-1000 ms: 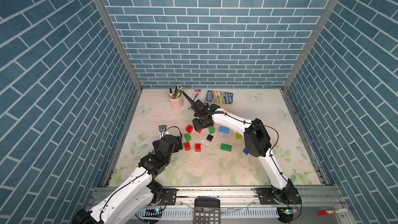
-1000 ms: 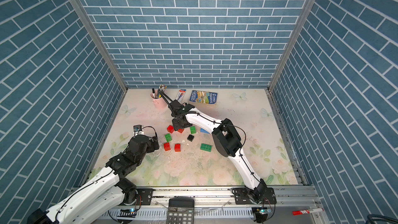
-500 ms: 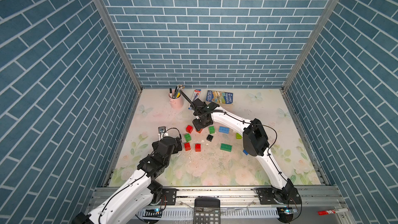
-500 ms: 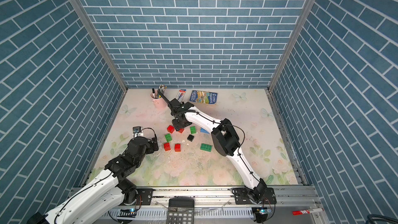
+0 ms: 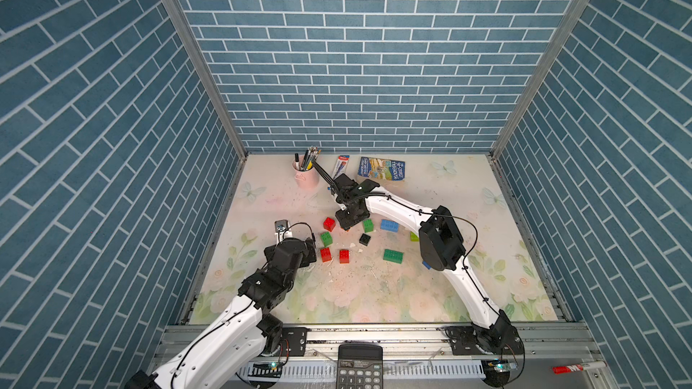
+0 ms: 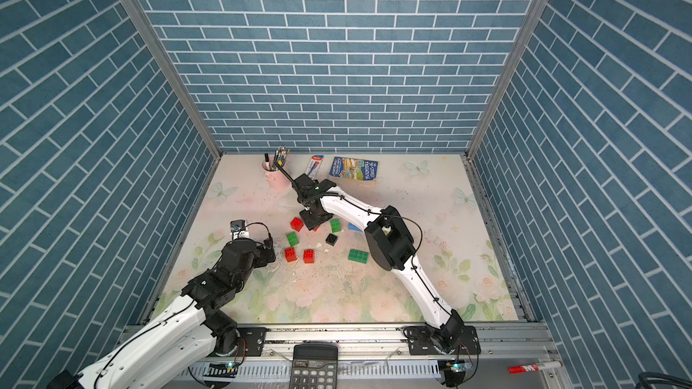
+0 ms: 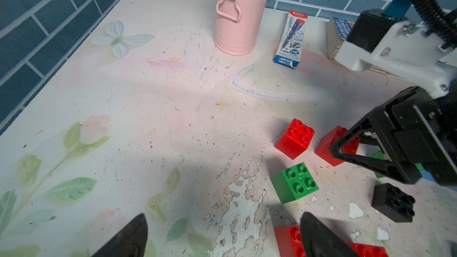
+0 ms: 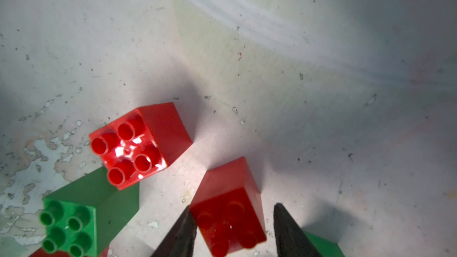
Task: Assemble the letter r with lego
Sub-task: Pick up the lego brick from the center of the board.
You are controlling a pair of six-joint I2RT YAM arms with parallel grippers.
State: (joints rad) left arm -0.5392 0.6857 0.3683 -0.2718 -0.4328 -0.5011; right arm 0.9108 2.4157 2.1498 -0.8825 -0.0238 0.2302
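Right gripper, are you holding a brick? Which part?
Not held yet: the right gripper straddles the red brick at opposite sides, but a gap shows beside one finger.

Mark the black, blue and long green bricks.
black brick (image 5: 364, 239), in a top view, centre of its studded top
blue brick (image 5: 389, 225), in a top view, centre of its studded top
long green brick (image 5: 393, 255), in a top view, centre of its studded top
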